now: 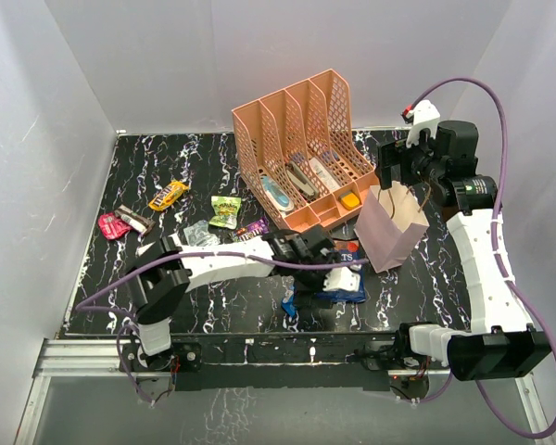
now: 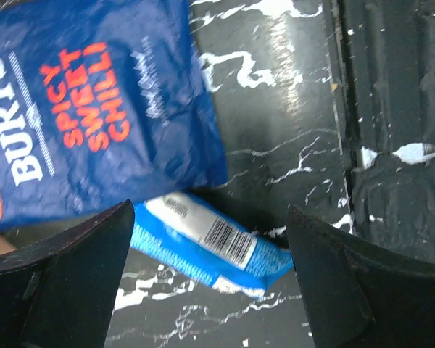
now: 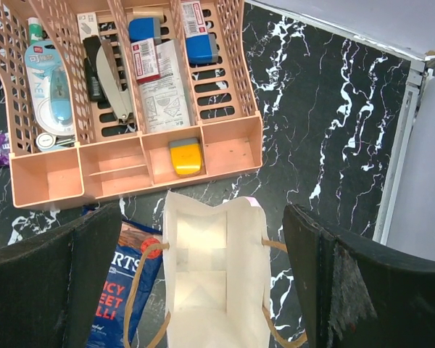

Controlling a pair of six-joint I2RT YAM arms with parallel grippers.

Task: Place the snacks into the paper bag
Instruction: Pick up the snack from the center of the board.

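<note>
Left arm and right arm: white shells, black joints; purple cables trail from both.

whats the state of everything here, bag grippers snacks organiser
paper bag, upright, mouth open, empty
Burts crisp bag, lying flat, not bagged
blue-white bar, lying by the crisp bag, ungripped
left gripper, open, over the bar
right gripper, open, above the bag
file organiser, standing upright, compartments partly filled
yellow-orange packet, loose, not bagged
green packet, loose, not bagged
red packet, loose, not bagged
</note>
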